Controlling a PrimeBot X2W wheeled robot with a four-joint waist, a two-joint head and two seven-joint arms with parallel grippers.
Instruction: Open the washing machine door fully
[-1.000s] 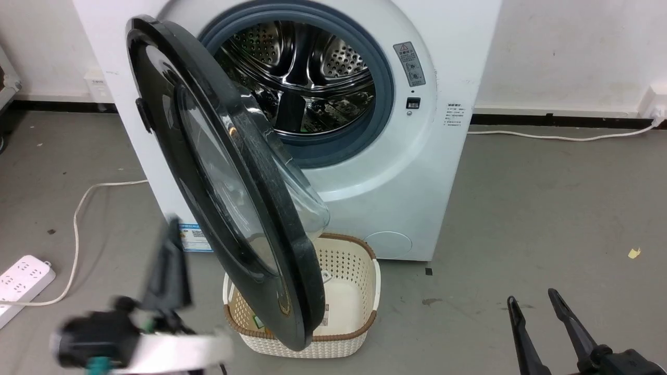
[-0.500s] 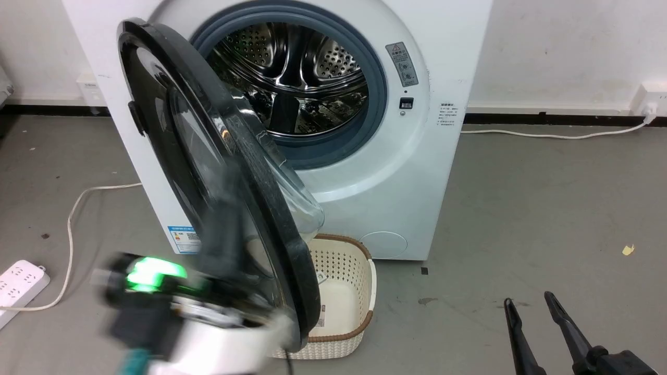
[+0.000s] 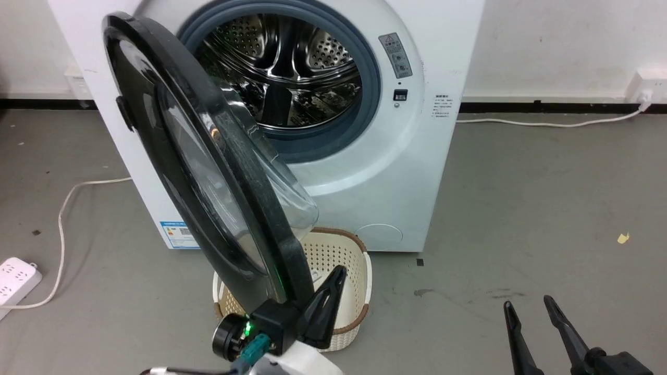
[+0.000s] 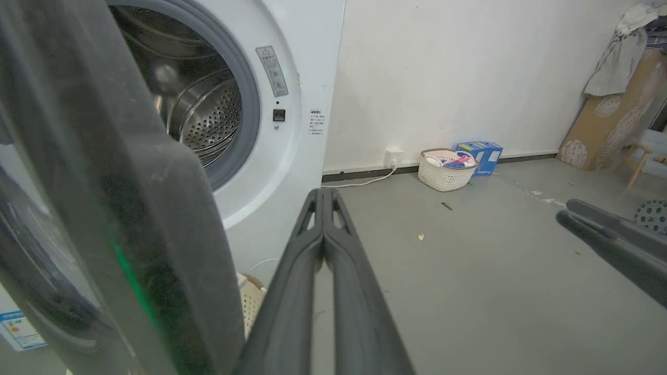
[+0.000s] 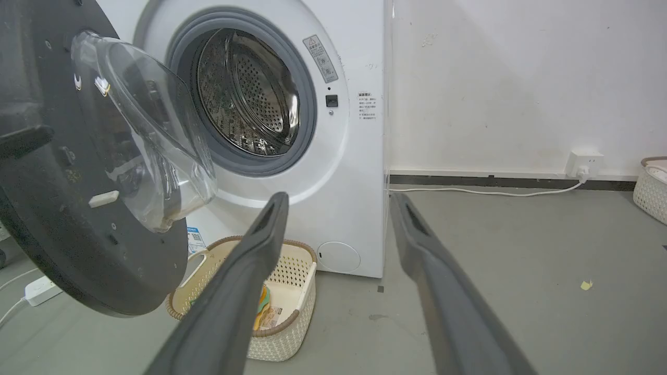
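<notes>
The washing machine [image 3: 417, 156] is a white front-loader whose steel drum [image 3: 281, 67] lies exposed. Its black-rimmed washing machine door [image 3: 208, 172] stands swung out about halfway, hinged on the left, with the glass bowl [image 3: 286, 192] facing the drum. My left gripper [image 3: 338, 273] is shut and empty, just right of the door's lower edge on its inner side; I cannot tell if it touches. In the left wrist view the joined fingers [image 4: 323, 229] rise beside the door rim [image 4: 130, 208]. My right gripper [image 3: 526, 307] hangs open and empty at the lower right, far from the door [image 5: 62, 234].
A cream laundry basket [image 3: 359, 276] sits on the floor under the door. A white power strip [image 3: 15, 278] and its cable [image 3: 62, 208] lie at the left. A wall socket [image 3: 643, 88] is at the right. Another basket [image 4: 443, 174] and a blue box [image 4: 482, 156] stand by the far wall.
My left arm swept from the floor left of the door, across its front, to its lower edge on the inner side. The camera shifted a little; the door's angle looks unchanged.
</notes>
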